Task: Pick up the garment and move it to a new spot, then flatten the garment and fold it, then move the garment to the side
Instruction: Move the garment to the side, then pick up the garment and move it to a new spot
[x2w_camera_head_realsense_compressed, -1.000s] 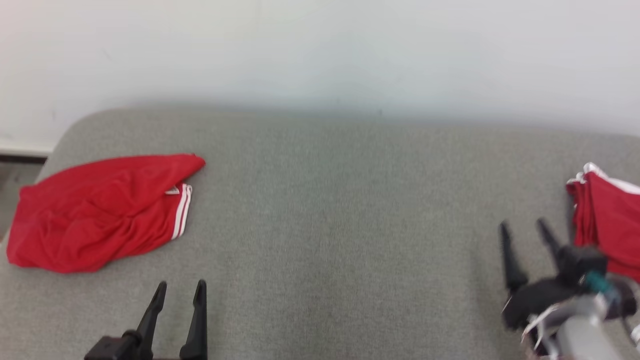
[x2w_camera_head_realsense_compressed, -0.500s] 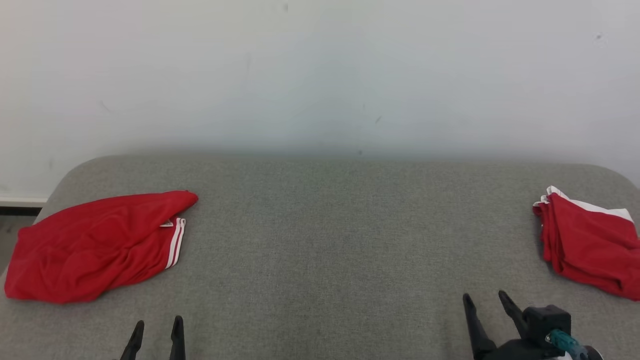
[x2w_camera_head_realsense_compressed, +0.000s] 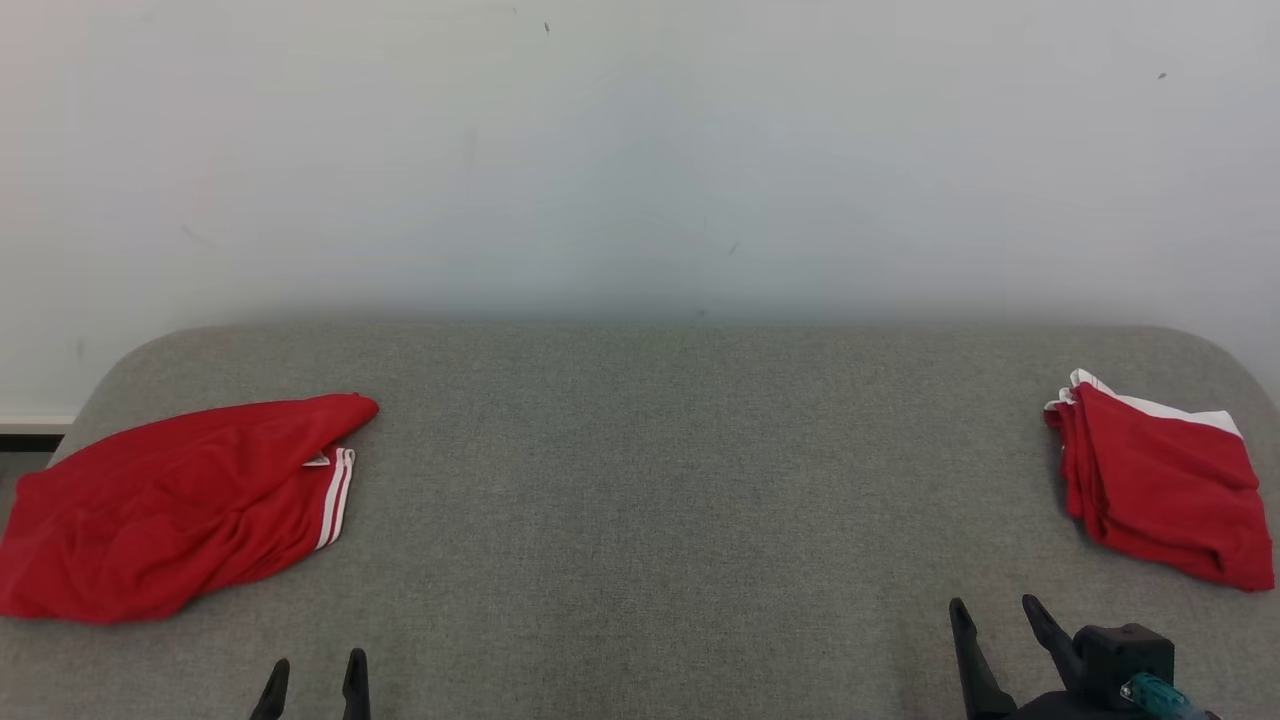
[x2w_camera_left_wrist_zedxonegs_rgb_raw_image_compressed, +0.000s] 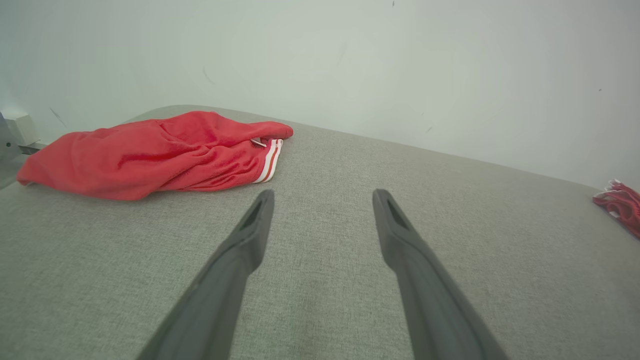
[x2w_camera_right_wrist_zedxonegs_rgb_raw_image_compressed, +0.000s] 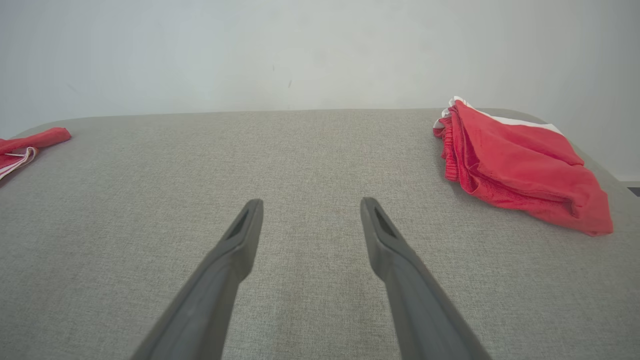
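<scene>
A grey fabric-covered bench stands against a plain pale wall. On its left end lies a crumpled red garment, loosely bunched and creased, one edge turned over near two white stripes that run down its hem. A small white tag shows just beside the stripes. If it carries any writing, it is too small to read, and no brand mark can be made out on the cloth. At the far right end, well apart from the first, sits a folded red garment, stacked in neat layers with a white band along its far edge.

The left gripper hovers at the near edge of the bench, near the crumpled garment but not touching it. Its two dark fingers are spread apart with nothing between them. The right gripper hovers low at the near right, just short of the folded garment, its fingers likewise parted and empty.
</scene>
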